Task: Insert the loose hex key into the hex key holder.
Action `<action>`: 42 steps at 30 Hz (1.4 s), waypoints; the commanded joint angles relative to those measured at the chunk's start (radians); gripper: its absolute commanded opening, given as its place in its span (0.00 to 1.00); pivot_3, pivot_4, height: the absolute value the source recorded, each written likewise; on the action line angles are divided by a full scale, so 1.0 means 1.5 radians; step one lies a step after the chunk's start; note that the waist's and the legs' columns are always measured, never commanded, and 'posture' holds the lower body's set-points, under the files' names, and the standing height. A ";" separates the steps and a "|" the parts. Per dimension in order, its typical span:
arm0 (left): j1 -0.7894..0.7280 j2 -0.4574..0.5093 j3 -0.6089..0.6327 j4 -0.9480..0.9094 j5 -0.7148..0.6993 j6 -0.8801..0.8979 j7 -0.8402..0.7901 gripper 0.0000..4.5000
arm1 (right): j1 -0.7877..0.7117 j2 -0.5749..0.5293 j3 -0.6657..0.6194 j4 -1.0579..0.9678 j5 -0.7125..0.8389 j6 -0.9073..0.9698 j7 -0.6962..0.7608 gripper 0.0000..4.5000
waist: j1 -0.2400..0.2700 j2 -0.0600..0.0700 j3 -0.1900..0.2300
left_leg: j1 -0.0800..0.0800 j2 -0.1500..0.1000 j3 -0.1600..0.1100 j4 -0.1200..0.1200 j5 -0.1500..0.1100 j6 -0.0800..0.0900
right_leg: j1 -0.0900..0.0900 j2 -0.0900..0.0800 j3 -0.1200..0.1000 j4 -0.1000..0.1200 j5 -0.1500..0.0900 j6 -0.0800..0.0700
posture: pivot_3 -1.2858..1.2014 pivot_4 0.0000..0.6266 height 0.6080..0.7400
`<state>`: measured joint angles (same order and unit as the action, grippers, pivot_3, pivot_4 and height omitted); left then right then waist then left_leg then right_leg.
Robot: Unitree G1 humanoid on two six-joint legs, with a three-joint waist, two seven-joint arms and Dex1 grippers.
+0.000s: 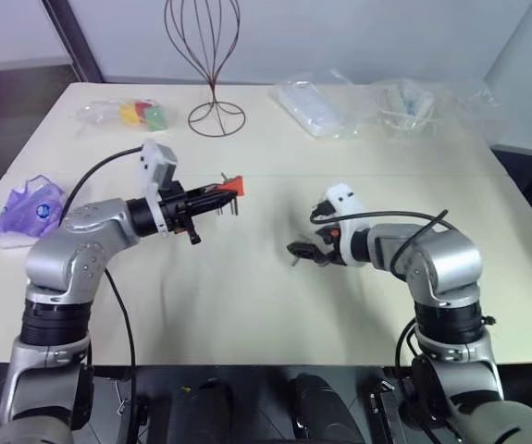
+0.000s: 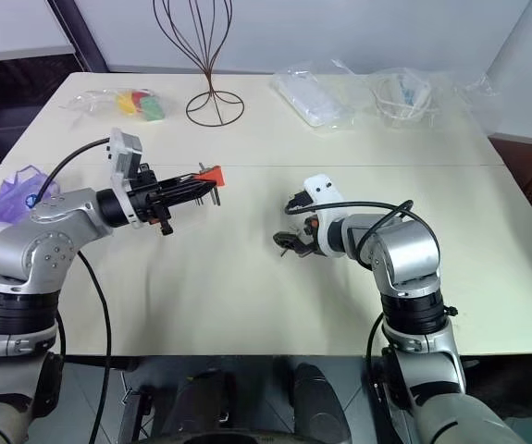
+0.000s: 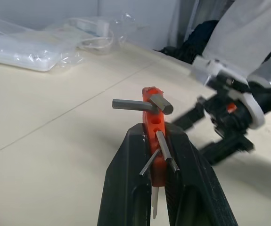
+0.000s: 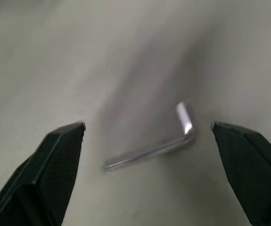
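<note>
The orange-red hex key holder (image 3: 152, 123) is clamped between the black fingers of my left gripper (image 1: 219, 193), held above the table left of centre. Several short grey keys stick out of it sideways and downward. The loose hex key (image 4: 150, 149), a thin L-shaped metal rod, lies flat on the cream table (image 1: 247, 296). My right gripper (image 4: 147, 127) hovers low over it with its jaws spread wide, one finger on each side of the key and neither touching it. In the head views the right gripper (image 1: 297, 252) points left, toward the holder.
A wire stand (image 1: 212, 65) rises at the back centre. Clear plastic bags (image 1: 316, 106) lie at the back right, a bag with coloured pieces (image 1: 131, 114) at the back left, and a purple pouch (image 1: 25, 211) near the left edge.
</note>
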<state>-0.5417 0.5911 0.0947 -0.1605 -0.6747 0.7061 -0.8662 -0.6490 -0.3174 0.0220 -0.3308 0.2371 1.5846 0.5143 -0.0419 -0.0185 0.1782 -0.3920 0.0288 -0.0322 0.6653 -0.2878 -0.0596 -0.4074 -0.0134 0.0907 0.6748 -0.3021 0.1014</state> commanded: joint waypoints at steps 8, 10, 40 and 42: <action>0.015 0.009 0.020 -0.037 -0.010 -0.002 0.010 0.00 | -0.059 0.071 -0.041 0.080 0.018 0.020 -0.168 0.99 | -0.003 0.000 0.000 | 0.000 0.000 0.000 -0.001 0.000 0.000 | 0.000 0.001 0.000 0.000 0.000 0.000 | 0.52 0.24 1.00; 0.017 0.008 0.020 -0.041 -0.012 0.000 0.013 0.00 | -0.068 0.078 -0.042 0.092 0.023 0.020 -0.184 0.99 | -0.003 0.000 0.000 | 0.000 0.000 0.000 -0.001 0.000 0.000 | -0.001 0.000 0.000 0.000 0.000 0.000 | 0.52 0.24 1.00; 0.028 0.006 0.033 -0.064 -0.022 0.002 0.051 0.00 | -0.089 0.016 0.095 0.057 0.051 -0.051 -0.175 0.02 | -0.003 0.000 0.000 | -0.001 0.000 0.001 -0.002 0.000 0.000 | -0.001 0.001 0.000 -0.003 0.000 0.000 | 0.52 0.24 1.00; 0.025 0.003 0.031 -0.062 -0.022 0.002 0.053 0.00 | -0.086 0.013 0.095 0.054 0.049 -0.091 -0.171 0.02 | -0.003 0.000 0.000 | -0.001 0.000 0.001 -0.002 0.000 0.000 | -0.001 0.001 0.000 -0.003 0.000 0.000 | 0.52 0.24 1.00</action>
<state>-0.4853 0.5955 0.1139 -0.2194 -0.6892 0.7161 -0.7894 -0.7685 -0.2968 0.1806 -0.2050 0.3167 1.5049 0.2523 -0.0467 -0.0185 0.1782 -0.3935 0.0295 -0.0313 0.6629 -0.2879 -0.0594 -0.4086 -0.0123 0.0913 0.6705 -0.3021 0.1015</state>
